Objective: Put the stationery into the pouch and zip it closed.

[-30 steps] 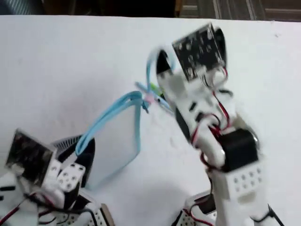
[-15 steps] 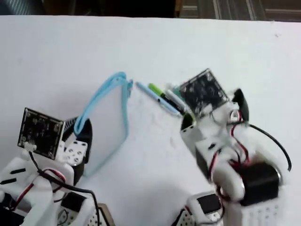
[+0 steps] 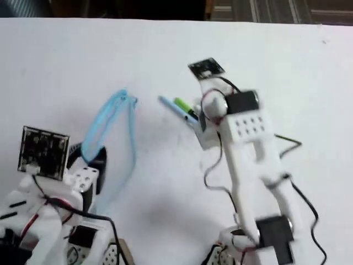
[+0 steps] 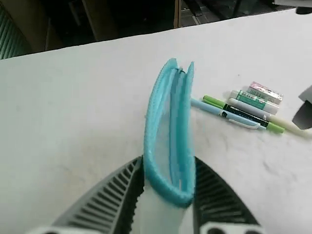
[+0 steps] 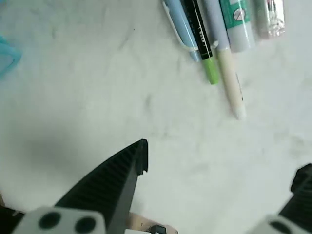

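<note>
Left claw [image 4: 168,165] clamps the near end of the blue-edged clear pouch [image 4: 169,122], ribbed fingers [image 4: 117,195] pressed to either side, holding it on edge over the white worktop [image 3: 66,61] with its two blue rims slightly parted. The stationery lies in a tight row on the worktop, near the pouch but apart from it: a light blue pen [image 5: 179,24], a green-and-black pen [image 5: 197,29], a white pen [image 5: 229,83], a teal-labelled tube [image 5: 234,17] and a pink eraser [image 5: 272,14]. Right claw [image 5: 222,163] hangs above the worktop beside the row, spread wide and holding nothing, clear of the pens.
</note>
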